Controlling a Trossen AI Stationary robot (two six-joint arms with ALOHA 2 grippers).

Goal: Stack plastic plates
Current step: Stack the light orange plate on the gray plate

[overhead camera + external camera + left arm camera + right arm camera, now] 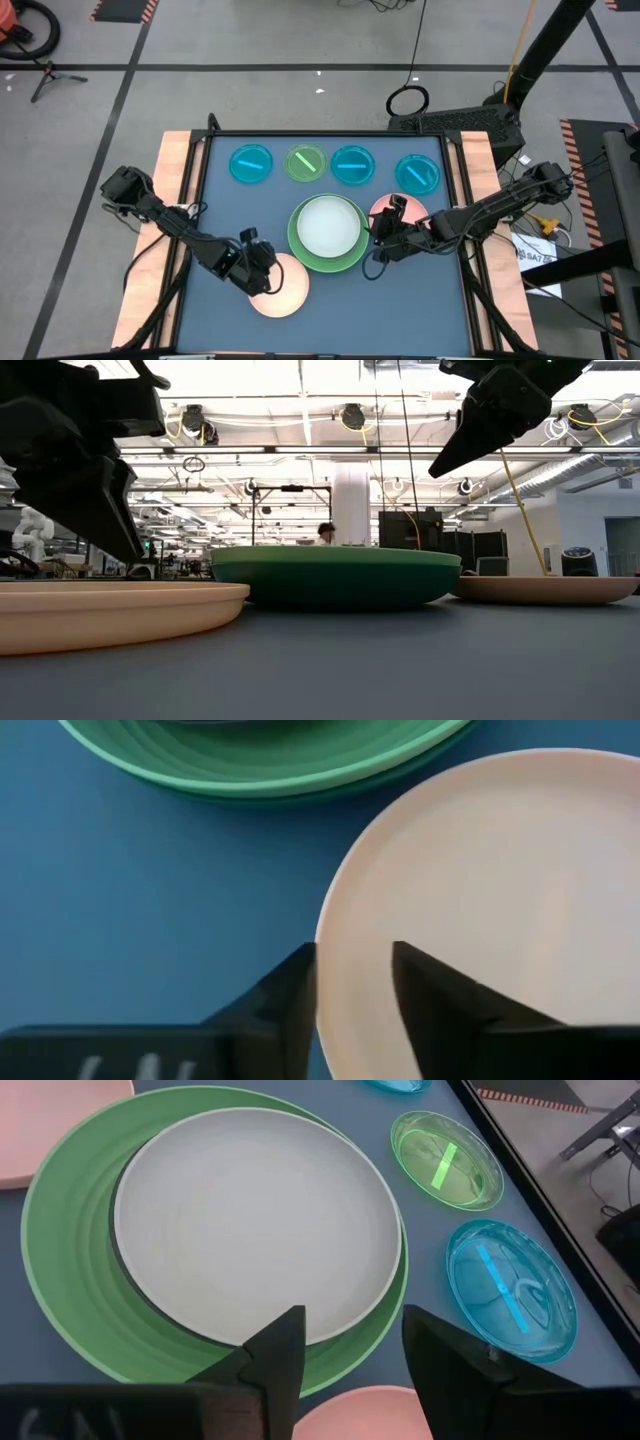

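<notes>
A stack stands mid-table: a pale grey plate (326,226) (255,1210) on a light green plate (300,250) (70,1280), with a dark green rim (400,775) under it. A cream plate (280,290) (500,890) lies flat on the mat near the stack. A pink plate (410,212) (370,1415) lies to the stack's right. My left gripper (262,278) (352,955) is open, with one finger on either side of the cream plate's left rim, just above it in the low view. My right gripper (380,232) (352,1320) is open and raised over the gap between the pink plate and the stack.
Along the far edge of the mat lie small translucent plates: a cyan one (250,163), a lime one (305,163) and two more cyan ones (352,165) (417,173). Wooden side rails (172,180) border the mat. Bare mat lies at the near right (400,310).
</notes>
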